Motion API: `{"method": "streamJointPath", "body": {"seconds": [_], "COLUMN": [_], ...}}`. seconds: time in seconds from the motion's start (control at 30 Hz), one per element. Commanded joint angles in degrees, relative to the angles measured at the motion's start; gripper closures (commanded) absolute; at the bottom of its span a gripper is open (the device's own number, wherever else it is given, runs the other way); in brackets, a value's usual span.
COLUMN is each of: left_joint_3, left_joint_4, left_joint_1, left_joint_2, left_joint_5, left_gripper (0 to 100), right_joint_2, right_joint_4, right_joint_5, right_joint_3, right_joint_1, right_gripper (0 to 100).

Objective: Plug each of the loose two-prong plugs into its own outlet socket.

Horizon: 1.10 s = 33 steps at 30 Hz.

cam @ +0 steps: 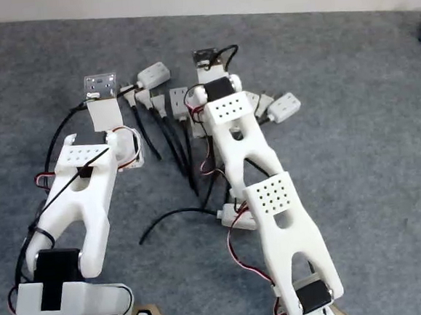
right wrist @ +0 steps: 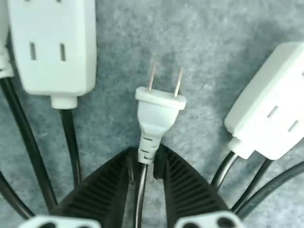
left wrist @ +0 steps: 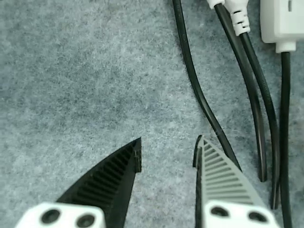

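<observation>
right gripper [right wrist: 142, 159]: jaws pinched narrow on the ribbed neck of a two-prong plug [right wrist: 159, 111], just behind its white body. the prongs were bare and pointed into the carpet gap between two sockets. one outlet socket [right wrist: 52, 47] showed both slots empty. a second socket [right wrist: 270, 118] sat on the plug's other side, angled, its visible slots also empty. the plug touched neither. could not tell whether the plug was lifted or resting on the carpet [left wrist: 71, 71].

left gripper [left wrist: 166, 152]: jaws moderately apart with nothing between them, over bare carpet. a black cord [left wrist: 199, 90] ran just beside the lighter finger.

high view: the right arm extended up the centre of the frame into the cluster of white pieces at upper centre. three loose plugs [cam: 151, 100] lay there side by side, their cords trailing down toward mid-frame.

progress, as judged: no plug seen seated anywhere. the first plug was gripped but not lined up, since its prongs aimed between the sockets rather than at a face. every insertion remained to do.
</observation>
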<state>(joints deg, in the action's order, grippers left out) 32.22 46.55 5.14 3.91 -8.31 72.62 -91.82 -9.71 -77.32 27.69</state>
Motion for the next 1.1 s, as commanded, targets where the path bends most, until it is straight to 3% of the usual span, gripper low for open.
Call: {"method": "streamJointPath", "body": {"seconds": [0.0, 0.13, 0.37, 0.6, 0.73, 1.07], "left_joint_3": [-0.75, -0.66, -4.0, -13.76, -18.77, -42.07], "left_joint_4": [-0.53, -0.88, 0.7, 11.69, 17.41, 45.71], "left_joint_1": [0.4, -0.22, 0.66, 2.68, 0.92, -0.4], "left_joint_2": [2.68, 2.07, 2.68, 2.68, 2.68, 2.59], "left_joint_5": [-0.35, -0.26, -0.18, 4.66, 8.18, 15.82], "left_gripper": [81, 81, 81, 81, 81, 81], "right_joint_2": [0.57, -0.13, -9.71, -31.52, -44.97, -70.46], "right_joint_4": [-0.4, -3.21, -9.45, -9.36, -9.36, -8.92], "right_joint_5": [-0.44, -0.18, 11.34, 15.21, 21.8, 24.7], "right_joint_3": [1.01, 0.4, -2.24, 20.18, 33.71, 58.86], "right_joint_1": [0.31, -0.75, -0.57, -3.12, -1.27, 0.04], "right_gripper": [99.3, 99.1, 99.1, 99.1, 99.1, 99.1]}}
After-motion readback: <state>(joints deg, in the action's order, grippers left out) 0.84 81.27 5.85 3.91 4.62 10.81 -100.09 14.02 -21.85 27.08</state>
